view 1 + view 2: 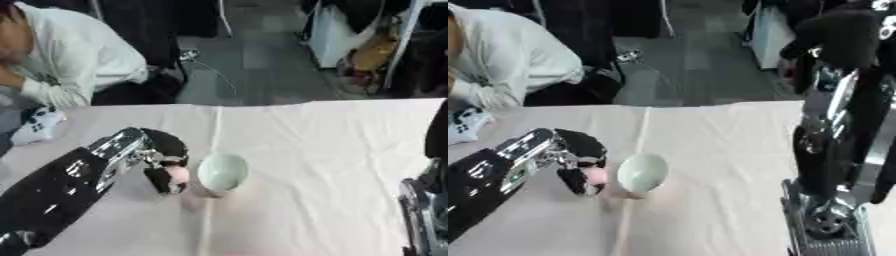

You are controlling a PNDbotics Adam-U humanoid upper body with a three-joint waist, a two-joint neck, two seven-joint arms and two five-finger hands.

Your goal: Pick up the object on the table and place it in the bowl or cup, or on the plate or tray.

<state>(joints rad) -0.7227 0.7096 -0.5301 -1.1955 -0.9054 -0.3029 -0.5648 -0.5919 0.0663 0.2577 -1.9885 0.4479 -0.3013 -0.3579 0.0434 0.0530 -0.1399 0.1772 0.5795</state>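
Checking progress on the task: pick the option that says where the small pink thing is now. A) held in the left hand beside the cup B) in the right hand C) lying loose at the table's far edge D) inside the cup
A: the left hand has its fingers curled round the pink thing, right beside the pale cup, not in it.

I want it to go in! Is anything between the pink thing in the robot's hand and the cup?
Nothing visible. The left hand has its fingers curled round the pink object, right beside the pale green cup, with no other thing between them on the white table.
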